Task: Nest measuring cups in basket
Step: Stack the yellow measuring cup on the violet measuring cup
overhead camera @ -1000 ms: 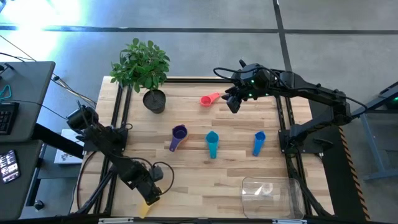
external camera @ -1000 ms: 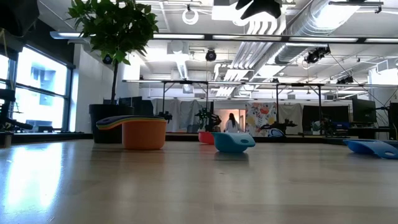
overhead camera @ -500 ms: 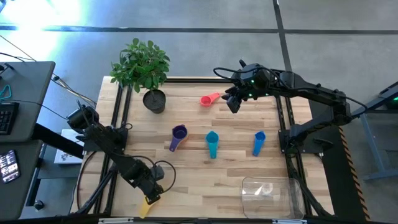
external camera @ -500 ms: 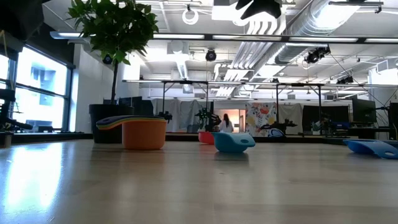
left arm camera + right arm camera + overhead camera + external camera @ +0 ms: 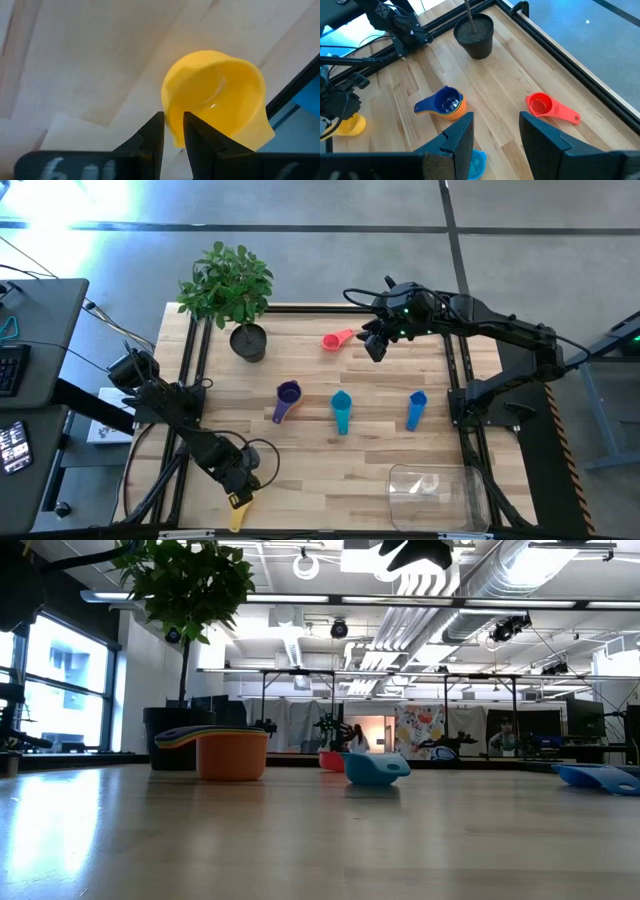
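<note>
My left gripper (image 5: 240,492) is at the table's near-left corner, shut on the yellow measuring cup (image 5: 215,102), whose opening faces the wrist camera. My right gripper (image 5: 375,348) hangs open above the far side, just right of the pink cup (image 5: 337,339). On the table's middle lie a purple cup nested in an orange one (image 5: 287,394), a teal cup (image 5: 341,410) and a blue cup (image 5: 416,408). The clear basket (image 5: 437,492) stands on its base at the near-right corner. My left gripper pinches the yellow cup between its two fingers (image 5: 152,135) at the edge of the bowl (image 5: 173,131) nearest the wrist. The fingers hide whether that part is rim or handle. The bowl sticks out beyond the fingertips, roughly upright, close over the tabletop.
A dark plant pot (image 5: 248,341) with a leafy plant stands at the far-left corner. Black rails (image 5: 190,370) run along the table's left, right and far edges. Bare wood lies between the cups and the basket.
My left gripper, still shut on the yellow cup, has shifted slightly at the near-left corner. The cup has turned with it and looks narrower from above. The right arm and the other cups have kept still.
</note>
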Controlling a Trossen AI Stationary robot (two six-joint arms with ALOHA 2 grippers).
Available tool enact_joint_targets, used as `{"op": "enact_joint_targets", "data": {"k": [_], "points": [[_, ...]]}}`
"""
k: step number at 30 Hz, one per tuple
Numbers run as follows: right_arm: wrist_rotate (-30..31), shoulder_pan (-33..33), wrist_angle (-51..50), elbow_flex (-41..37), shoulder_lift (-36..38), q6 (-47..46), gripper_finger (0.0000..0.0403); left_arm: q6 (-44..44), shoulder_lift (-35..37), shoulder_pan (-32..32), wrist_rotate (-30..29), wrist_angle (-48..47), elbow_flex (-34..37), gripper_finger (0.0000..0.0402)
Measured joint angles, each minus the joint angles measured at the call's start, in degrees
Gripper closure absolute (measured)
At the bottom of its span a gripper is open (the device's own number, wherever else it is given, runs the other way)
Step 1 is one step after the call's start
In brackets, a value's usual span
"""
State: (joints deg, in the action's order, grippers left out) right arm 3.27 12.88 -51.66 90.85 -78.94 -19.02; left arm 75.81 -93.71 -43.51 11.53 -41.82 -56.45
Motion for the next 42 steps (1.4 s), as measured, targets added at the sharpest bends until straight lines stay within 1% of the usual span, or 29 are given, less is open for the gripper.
{"op": "enact_joint_targets", "data": {"k": [7, 13, 19, 22, 25, 27, 29, 35, 42], "points": [[0.0, 0.0, 0.0, 0.0, 0.0, 0.0, 0.0253, 0.7, -0.2, 0.0, 0.0, 0.1, 0.0, 0.0339], [0.0, 0.0, 0.0, 0.0, 0.0, 0.0, 0.0253, 3.6, -0.3, 0.0, -0.6, -1.2, 1.0, 0.0339], [0.0, 0.0, 0.0, 0.0, 0.0, 0.0, 0.0253, 4.6, -0.3, 0.0, -0.4, 1.5, 2.7, 0.0340], [0.0, 0.0, 0.0, 0.0, 0.0, 0.0, 0.0253, 4.6, -0.3, 0.0, -0.4, 1.8, 2.8, 0.0356], [0.0, 0.0, 0.0, 0.0, 0.0, 0.0, 0.0253, 4.6, -0.3, 0.0, -0.4, 1.8, 2.8, 0.0388], [0.0, 0.0, 0.0, 0.0, 0.0, 0.0, 0.0253, 4.6, -0.3, 0.0, -0.3, 1.9, 2.8, 0.0394], [0.0, 0.0, 0.0, 0.0, 0.0, 0.0, 0.0253, 4.4, -0.3, 0.1, -0.3, 1.8, 2.8, 0.0392], [-0.1, 0.0, 0.0, 0.0, 0.0, 0.0, 0.0253, 1.1, 0.0, 2.4, -0.2, 1.1, 2.3, 0.0397], [-0.4, 0.0, 0.0, 0.0, 0.0, 0.1, 0.0253, -8.0, 0.0, 8.5, -0.8, -0.4, -0.7, 0.0399]]}}
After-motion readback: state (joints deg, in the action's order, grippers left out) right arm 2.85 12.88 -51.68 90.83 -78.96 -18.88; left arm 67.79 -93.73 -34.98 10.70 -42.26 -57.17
